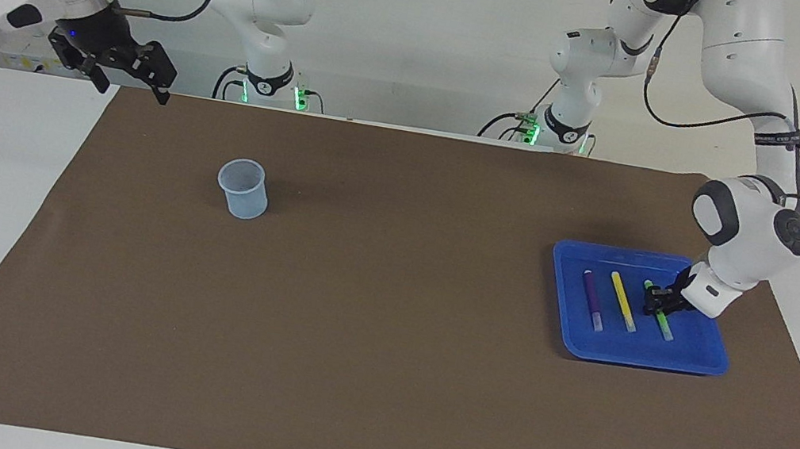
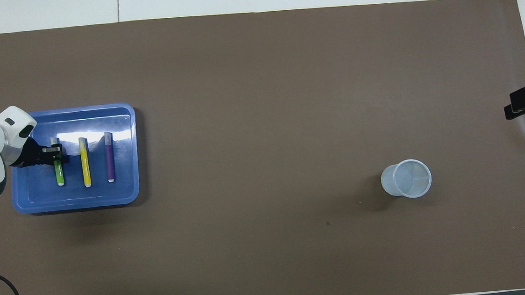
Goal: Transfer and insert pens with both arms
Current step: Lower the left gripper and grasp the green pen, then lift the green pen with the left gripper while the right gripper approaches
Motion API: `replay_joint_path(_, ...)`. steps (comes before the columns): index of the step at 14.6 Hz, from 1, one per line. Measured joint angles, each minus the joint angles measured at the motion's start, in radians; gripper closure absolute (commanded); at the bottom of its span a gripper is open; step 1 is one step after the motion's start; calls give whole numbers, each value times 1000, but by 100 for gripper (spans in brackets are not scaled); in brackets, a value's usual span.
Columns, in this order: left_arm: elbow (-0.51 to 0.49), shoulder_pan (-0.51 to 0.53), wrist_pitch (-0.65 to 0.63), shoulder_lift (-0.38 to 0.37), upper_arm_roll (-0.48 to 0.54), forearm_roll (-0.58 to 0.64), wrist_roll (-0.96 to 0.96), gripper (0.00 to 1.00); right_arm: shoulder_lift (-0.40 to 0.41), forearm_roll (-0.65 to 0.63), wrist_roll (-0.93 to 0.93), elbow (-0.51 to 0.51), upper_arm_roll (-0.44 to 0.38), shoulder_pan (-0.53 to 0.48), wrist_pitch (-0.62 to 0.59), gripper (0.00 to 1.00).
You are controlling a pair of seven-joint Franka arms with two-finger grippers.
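Three pens lie side by side in a blue tray [image 1: 699, 360] toward the left arm's end of the table: purple [image 1: 593, 299], yellow [image 1: 622, 301] and green [image 1: 663, 324]. They also show in the overhead view: purple [image 2: 109, 157], yellow [image 2: 85, 162], green [image 2: 59, 173]. My left gripper [image 1: 657, 301] is down in the tray at the middle of the green pen, which still lies in line with the others; it also shows in the overhead view [image 2: 56, 155]. My right gripper [image 1: 131, 86] is open and empty, and waits raised over the right arm's end of the table.
A translucent plastic cup [image 1: 243, 188] stands upright on the brown mat [image 1: 375, 381] toward the right arm's end; it also shows in the overhead view [image 2: 406, 179]. White table surface borders the mat.
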Motion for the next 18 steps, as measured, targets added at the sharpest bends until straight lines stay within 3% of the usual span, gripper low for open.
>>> replay_joint_path(1, 1, 0, 1, 0, 1, 3, 0, 100, 0, 0, 0, 0, 0, 0, 0, 0)
replay_joint_path(8, 28, -7, -32, 1, -5, 6, 2, 100, 0, 0, 0, 0, 0, 0, 0, 0)
replay_joint_path(13, 210, -29, -328, -6, -19, -20, -123, 100, 0, 0, 0, 0, 0, 0, 0, 0)
replay_joint_path(18, 343, -94, -592, -77, -27, -178, -454, 100, -1, 0, 0, 0, 0, 0, 0, 0)
